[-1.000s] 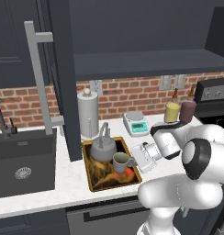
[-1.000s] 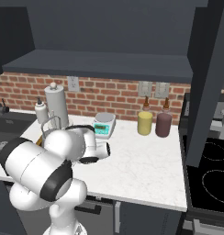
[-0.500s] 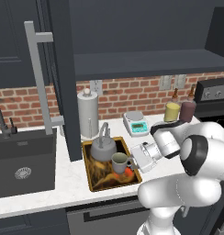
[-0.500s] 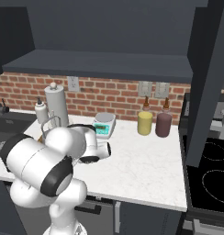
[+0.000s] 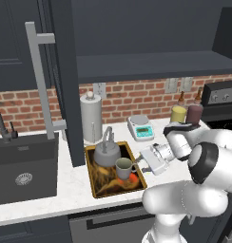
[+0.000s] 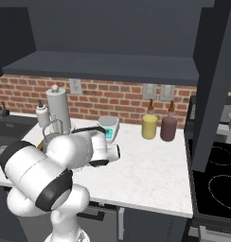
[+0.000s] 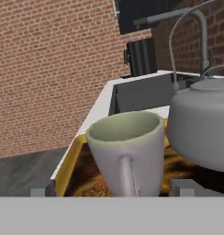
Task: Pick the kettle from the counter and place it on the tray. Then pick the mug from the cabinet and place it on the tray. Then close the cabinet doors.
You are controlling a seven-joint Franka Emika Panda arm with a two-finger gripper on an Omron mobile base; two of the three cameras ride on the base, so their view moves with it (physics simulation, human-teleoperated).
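The grey-beige mug (image 7: 127, 153) stands upright on the tray (image 7: 68, 167), handle toward the camera, between my gripper's (image 7: 114, 188) spread fingertips (image 7: 42, 188), which stand clear of its sides. The dull-grey kettle (image 7: 201, 124) sits on the same tray just beside it. From the left base, the mug (image 5: 123, 168) and kettle (image 5: 107, 153) share the golden-rimmed tray (image 5: 95, 186) on the white counter (image 5: 70, 190), and my open gripper (image 5: 138, 167) points at the mug from the right. The cabinet door (image 5: 65, 80) with its bar handle (image 5: 42, 80) hangs open, as does the other door (image 6: 214, 80).
A tall grey cylinder with a knob (image 5: 91, 117) stands behind the tray, and a white scale (image 5: 140, 127) to its right. Yellow (image 6: 149, 126) and maroon (image 6: 168, 128) jars stand by the brick wall. The black sink (image 5: 23, 166) lies left and the stove (image 6: 221, 177) right.
My gripper is open around the mug, which still stands on the tray. The arm has barely shifted.
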